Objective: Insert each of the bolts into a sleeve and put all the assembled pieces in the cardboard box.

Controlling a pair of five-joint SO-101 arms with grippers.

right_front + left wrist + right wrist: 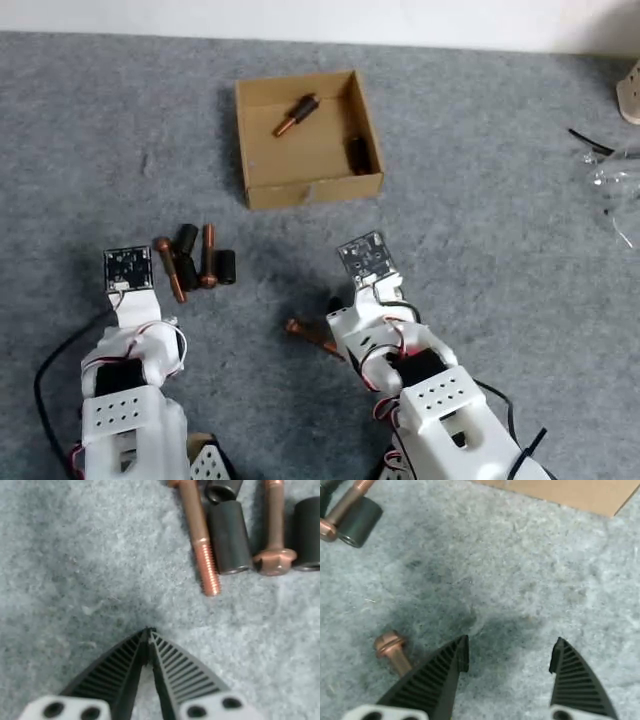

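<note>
The left claw (149,645) is clenched, its ribbed tips meeting over the bare grey worktop (75,555) with nothing between them. Just ahead of it lies a loose cluster: a copper bolt (197,535) just beside a black sleeve (227,537), then a second bolt (274,530) next to another sleeve (307,532).

Farther back stands the cardboard box (310,190). It holds an assembled piece (297,115) near the middle and a dark piece (358,152) against its right wall.

Nearer the arms a lone bolt (395,652) lies flat, its shank running behind one finger of the right claw (512,652). That claw is spread wide and holds nothing — whether the finger touches the bolt I cannot tell.
</note>
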